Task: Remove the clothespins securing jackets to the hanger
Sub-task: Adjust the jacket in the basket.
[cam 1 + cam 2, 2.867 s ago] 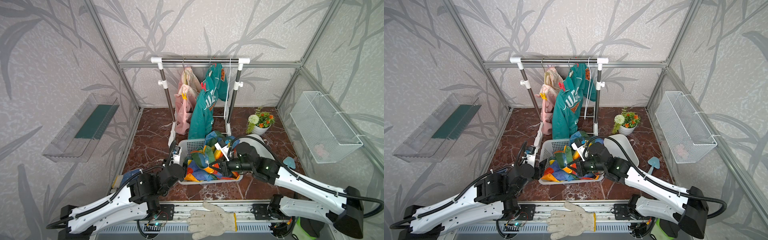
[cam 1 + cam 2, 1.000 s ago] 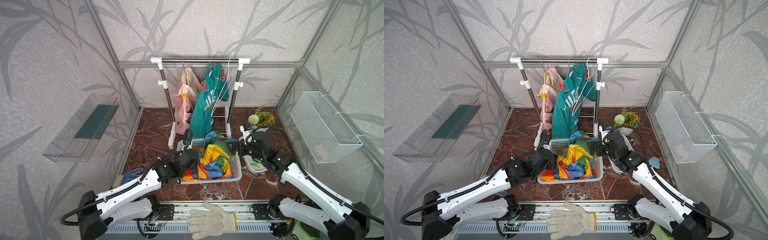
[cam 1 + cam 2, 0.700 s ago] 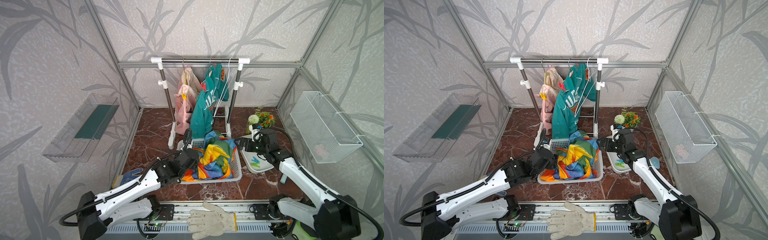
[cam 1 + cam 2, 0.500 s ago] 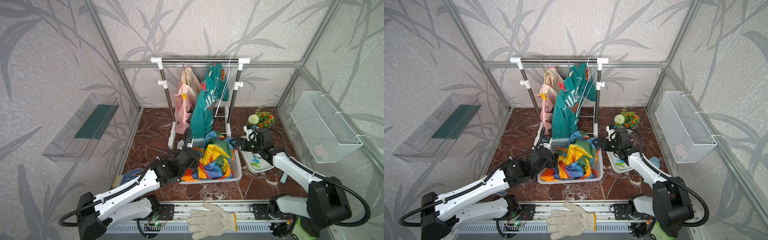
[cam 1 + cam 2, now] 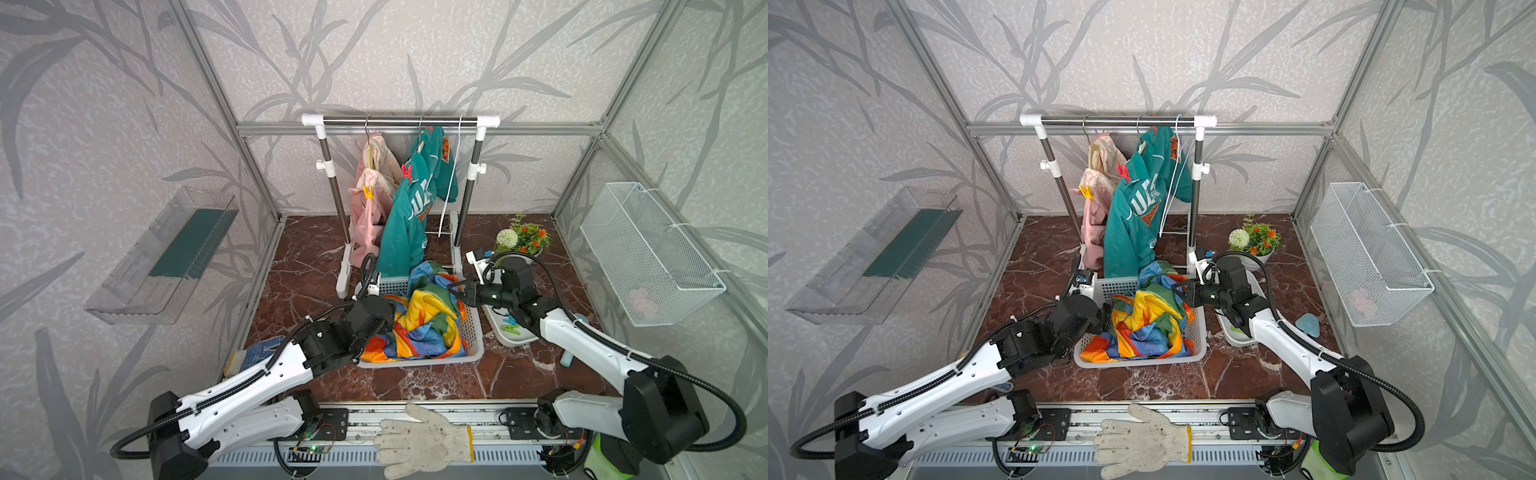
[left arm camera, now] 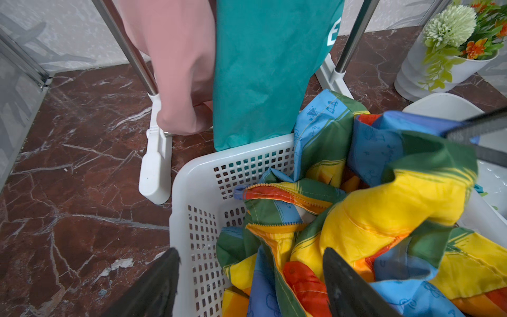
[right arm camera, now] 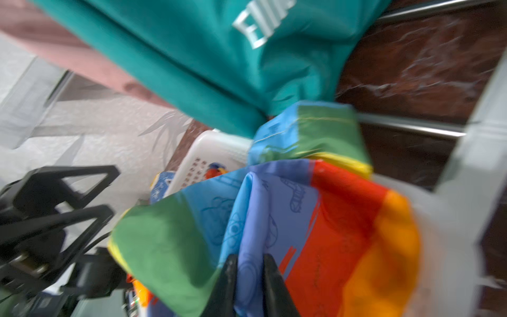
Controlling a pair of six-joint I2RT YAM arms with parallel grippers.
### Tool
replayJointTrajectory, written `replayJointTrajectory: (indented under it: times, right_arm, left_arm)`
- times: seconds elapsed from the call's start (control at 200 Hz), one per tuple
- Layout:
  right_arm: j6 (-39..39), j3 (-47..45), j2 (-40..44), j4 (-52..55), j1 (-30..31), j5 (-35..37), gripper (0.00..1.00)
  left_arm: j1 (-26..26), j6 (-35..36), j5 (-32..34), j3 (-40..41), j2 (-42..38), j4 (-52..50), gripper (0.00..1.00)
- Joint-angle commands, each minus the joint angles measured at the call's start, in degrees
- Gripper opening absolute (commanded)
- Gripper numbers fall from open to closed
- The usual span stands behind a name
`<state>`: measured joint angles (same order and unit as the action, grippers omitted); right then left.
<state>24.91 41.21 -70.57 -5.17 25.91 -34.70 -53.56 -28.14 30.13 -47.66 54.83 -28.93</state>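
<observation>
- The rainbow jacket [image 5: 424,320] lies crumpled in the white basket [image 5: 471,332], so its pins are probably off already
- The right gripper [image 7: 248,277] has its jaws nearly together on a blue fold of this jacket at the basket's 2 o'clock edge, perhaps to tuck it in
- The left gripper [image 6: 251,285] hovers with jaws spread at the basket's 9 o'clock side, holding nothing
- The teal jacket [image 5: 409,220] and pink jacket [image 5: 368,208] hang on the rack [image 5: 399,121] at 12 o'clock, a red clothespin [image 5: 406,170] and a yellow clothespin [image 5: 367,192] pinning them
- Loose pegs [image 5: 510,326] lie in the white tray [image 5: 519,341] at 3 o'clock
</observation>
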Motion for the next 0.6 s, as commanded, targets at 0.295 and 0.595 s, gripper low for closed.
replayJointTrajectory:
  times: [0.295, 0.595]
  right_arm:
    - [-5.99, 2.37, -4.07, 16.24, 20.94, 7.26, 0.00]
    - [-7.24, 5.56, -13.73, 23.58, 23.13, 19.98, 0.00]
  left_arm:
    - [0.47, 2.63, 6.09, -0.18, -5.95, 0.78, 0.81]
    - [0.56, 1.61, 5.99, -0.69, -5.79, -0.52, 0.81]
